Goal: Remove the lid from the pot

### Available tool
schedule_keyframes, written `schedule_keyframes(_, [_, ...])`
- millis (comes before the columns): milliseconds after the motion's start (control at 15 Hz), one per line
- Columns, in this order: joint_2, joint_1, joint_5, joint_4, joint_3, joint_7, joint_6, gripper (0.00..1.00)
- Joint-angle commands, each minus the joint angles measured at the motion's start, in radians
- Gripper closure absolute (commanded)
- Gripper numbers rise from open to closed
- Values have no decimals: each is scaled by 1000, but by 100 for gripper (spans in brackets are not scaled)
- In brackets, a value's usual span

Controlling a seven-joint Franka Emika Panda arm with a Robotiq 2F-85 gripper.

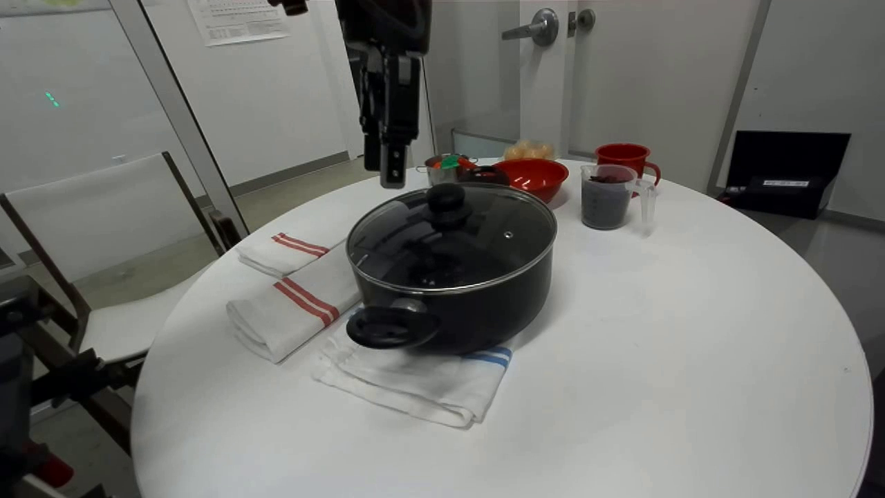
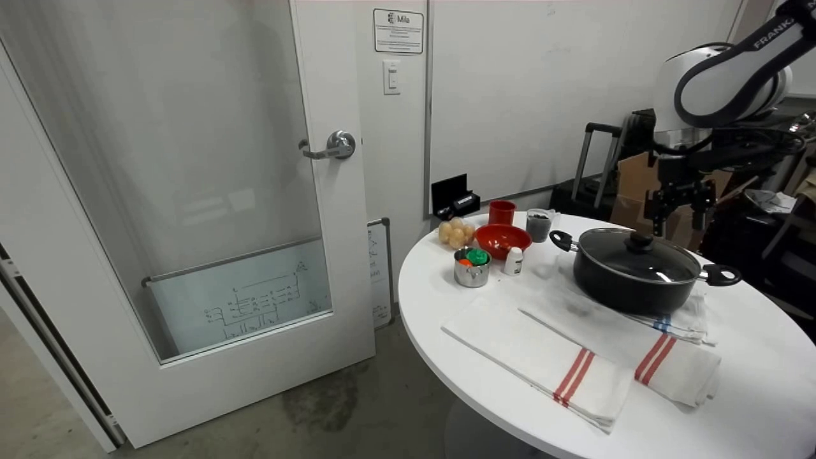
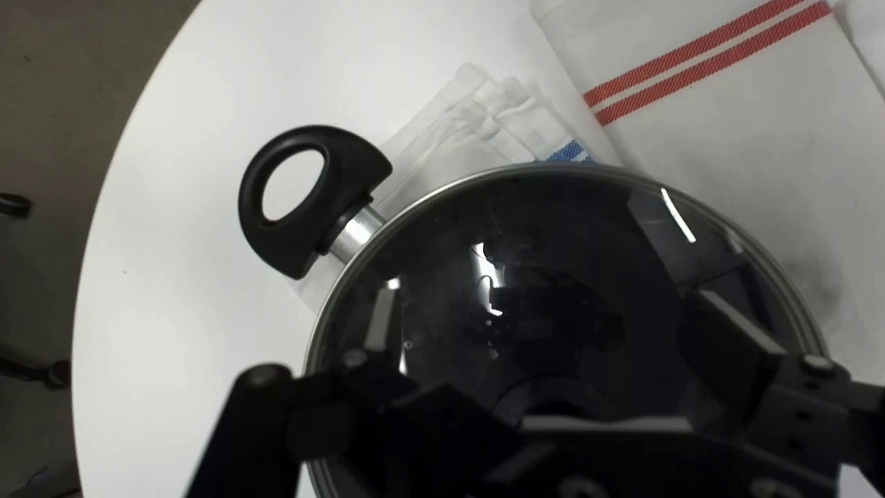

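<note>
The glass lid [image 1: 477, 242] lies flat on the black pot [image 1: 477, 318], its black knob [image 1: 446, 199] upright at the centre. Lid [image 2: 605, 252] and pot [image 2: 618, 290] also show in an exterior view. My gripper [image 1: 383, 176] hangs above the lid, pointing down, apart from the knob. In an exterior view the gripper [image 2: 679, 227] has its two fingers spread with nothing between them. In the wrist view the gripper [image 3: 553, 325] is open over the lid [image 3: 588, 228]. The knob is mostly hidden there behind the gripper body.
The pot stands partly on a blue-striped towel [image 1: 415, 387]. Red-striped towels [image 1: 297, 304] lie beside it. A red bowl [image 2: 503, 240], metal cup [image 2: 472, 274], white bottle [image 2: 514, 261], measuring cup [image 1: 605, 200], red mug [image 1: 622, 155] and eggs [image 2: 456, 233] stand across the table [image 1: 691, 346].
</note>
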Motion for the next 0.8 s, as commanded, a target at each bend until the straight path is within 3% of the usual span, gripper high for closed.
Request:
schedule_keyframes(0, [96,-10,8,102,-8,-48,30,0])
schedule_keyframes(733, [178,-32,37,167,5,-119,105,0])
